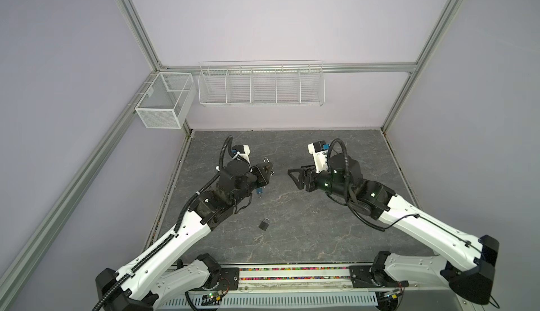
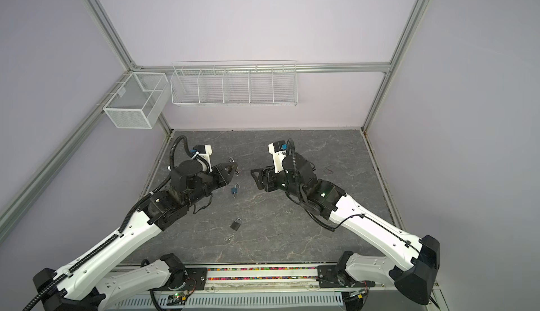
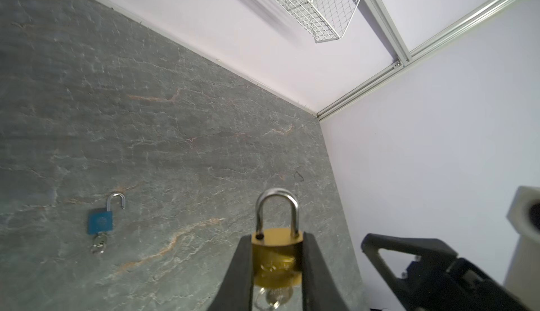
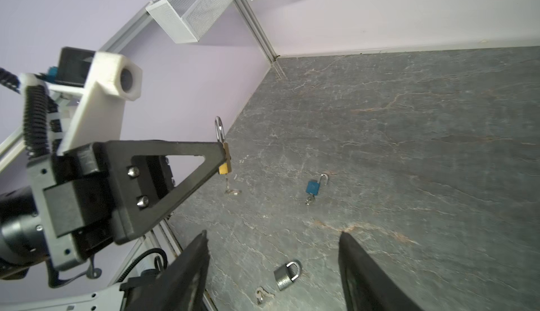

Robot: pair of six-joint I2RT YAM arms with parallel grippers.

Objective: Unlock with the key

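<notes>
In both top views the left gripper (image 1: 268, 170) is a little left of the centre of the frame, above the table (image 1: 321, 222). Its jaws are nearly closed and clamp the body of the brass lock (image 3: 276, 254) from two sides. The shackle (image 3: 277, 197) of this lock is closed and stands out past the fingertips. The key (image 3: 273, 296) sits in the bottom of the lock, and its ring hangs free.

The right gripper (image 1: 293, 178) is just right of the centre. It faces the left one, near it but apart. Its jaws stand wide open and hold nothing; no thing touches its fingers (image 4: 193, 265).

Just below the left gripper in a top view lies the blue lock (image 2: 234, 190), its shackle open, with a second key (image 4: 308, 200) in it. Lower, near the middle of the frame, lies the grey lock (image 1: 264, 224) with its shackle closed, and a loose key (image 1: 257, 238) lies just below it.
</notes>
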